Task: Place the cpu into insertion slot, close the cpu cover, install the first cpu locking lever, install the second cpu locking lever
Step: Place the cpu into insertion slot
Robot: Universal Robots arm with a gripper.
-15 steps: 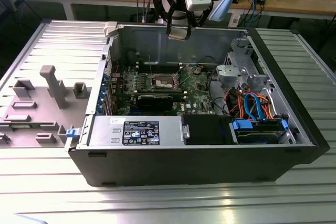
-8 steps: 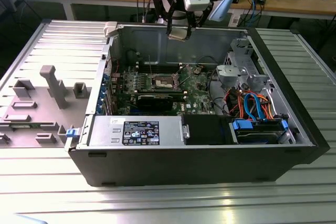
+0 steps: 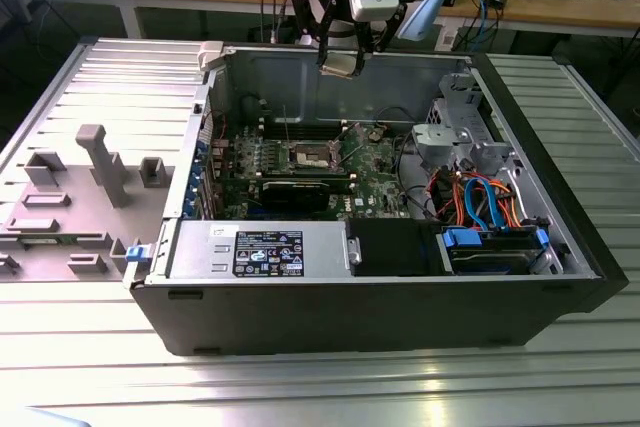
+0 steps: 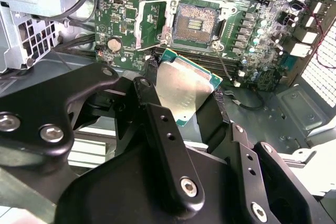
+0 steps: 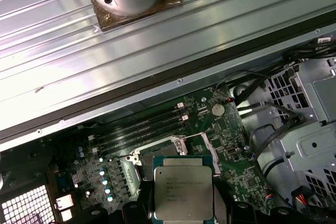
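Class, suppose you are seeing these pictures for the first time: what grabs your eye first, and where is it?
The cpu, a silver square clamped in the gripper, hangs above the green board in both wrist views. On that board the insertion slot lies uncovered, its dark centre exposed. In the exterior view, the open computer case lies on a ribbed metal table.

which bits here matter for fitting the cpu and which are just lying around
Job: gripper, holding the cpu over the case; insertion slot, empty; cpu cover, open.
Just about: power supply; blue cables; coin battery; grey fixture beside the case.
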